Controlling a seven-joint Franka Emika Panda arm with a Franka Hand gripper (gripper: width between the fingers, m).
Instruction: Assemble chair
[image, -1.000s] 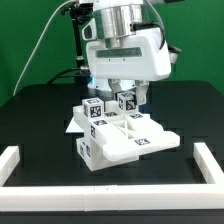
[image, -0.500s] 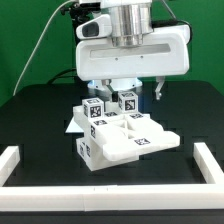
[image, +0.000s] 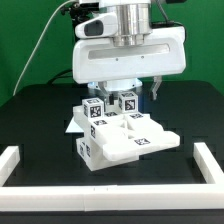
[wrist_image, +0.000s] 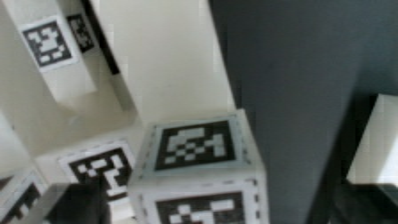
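Note:
The chair parts (image: 115, 142) stand joined in a blocky white cluster at the table's middle, with two upright tagged posts (image: 127, 102) at its back. My gripper (image: 125, 93) hangs directly over those posts, its broad side facing the exterior camera. One dark finger (image: 157, 92) shows on the exterior view's right. In the wrist view a tagged post top (wrist_image: 196, 150) lies between the dark fingers, and a long white panel (wrist_image: 151, 55) stretches beyond it. My gripper (wrist_image: 214, 215) is open, and a gap shows between the post and the fingers.
A low white border rail (image: 20, 160) runs along the table's sides and front. A thin white sheet edge (image: 70, 126) sticks out from under the chair on the exterior view's left. Cables hang behind the arm at the back.
The hand has turned about its vertical axis, so its broad side now faces the exterior camera. It stays over the posts. The chair parts have not moved.

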